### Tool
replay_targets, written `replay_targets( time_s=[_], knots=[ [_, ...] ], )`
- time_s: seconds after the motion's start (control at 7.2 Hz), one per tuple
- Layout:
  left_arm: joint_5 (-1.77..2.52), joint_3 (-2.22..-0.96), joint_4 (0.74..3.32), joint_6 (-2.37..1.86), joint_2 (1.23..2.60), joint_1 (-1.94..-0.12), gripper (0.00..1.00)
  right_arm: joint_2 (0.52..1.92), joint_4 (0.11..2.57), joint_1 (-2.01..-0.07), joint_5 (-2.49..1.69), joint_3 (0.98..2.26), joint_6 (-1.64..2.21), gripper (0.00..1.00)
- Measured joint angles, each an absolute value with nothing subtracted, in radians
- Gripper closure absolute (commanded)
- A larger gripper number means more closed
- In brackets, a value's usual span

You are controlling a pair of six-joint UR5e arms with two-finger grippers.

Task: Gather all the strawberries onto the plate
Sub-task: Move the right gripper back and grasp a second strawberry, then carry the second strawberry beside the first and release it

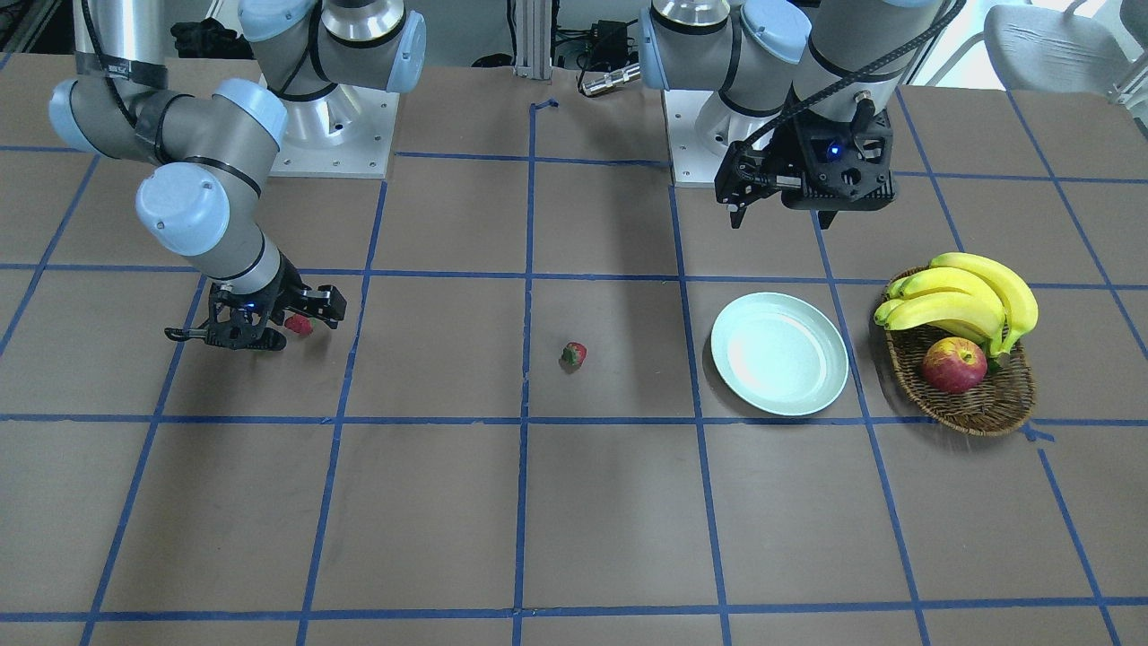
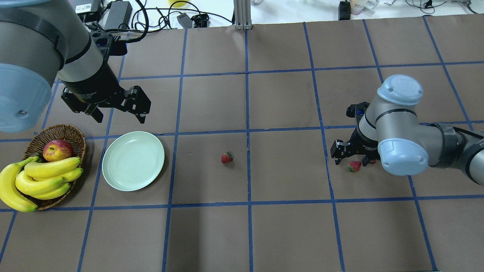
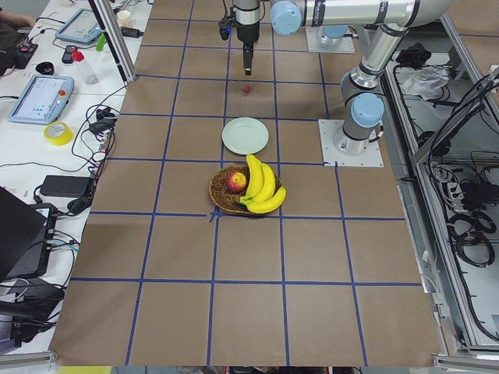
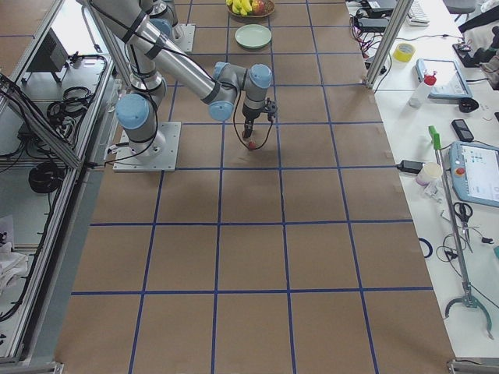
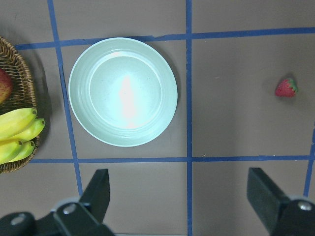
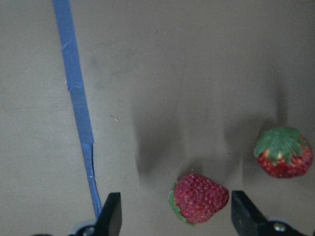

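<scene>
strawberries [image 1: 574, 354], small red berries with green leafy caps, all lie on the brown blue-taped surface [image 2: 287, 226], off the round pale mint-green plate [image 2: 133, 160]; the middle strawberry [image 2: 226, 157] sits alone, well apart from it. the right claw [image 2: 353, 156] hangs low, spread wide, holding nothing, astride the near strawberry [image 6: 199, 196], the far strawberry [image 6: 284, 152] just outside one finger. the left claw [image 5: 180, 194] hovers near the plate, wide open, empty.

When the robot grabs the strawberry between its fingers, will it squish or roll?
Probably light: the strawberry is tiny inside the open right gripper. Rounded, lying sideways, it may roll if nudged. Its dimpled skin looks soft, so squeezing hard might squash it.
</scene>
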State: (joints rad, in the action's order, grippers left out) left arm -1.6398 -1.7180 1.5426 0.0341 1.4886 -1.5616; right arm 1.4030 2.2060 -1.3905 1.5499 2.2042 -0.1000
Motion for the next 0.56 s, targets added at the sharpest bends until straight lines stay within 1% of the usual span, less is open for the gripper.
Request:
replay_targets(
  time_s=[0.14, 0.28, 0.42, 0.56],
  knots=[
    [-1.64, -1.718, 1.543, 0.034, 1.488, -1.562, 0.0, 1.396, 2.21, -1.39, 1.55, 2.211, -0.101, 0.45],
    [-1.64, -1.718, 1.543, 0.034, 1.488, -1.562, 0.0, 1.392, 2.211, -1.39, 1.549, 2.214, -0.101, 0.68],
    [-1.64, -1.718, 1.543, 0.034, 1.489, -1.562, 0.0, 1.391, 2.212, -1.39, 1.549, 2.214, -0.103, 0.87],
    [-1.64, -1.718, 1.543, 0.034, 1.489, -1.562, 0.0, 1.39, 2.212, -1.39, 1.549, 2.211, -0.108, 0.91]
  ],
)
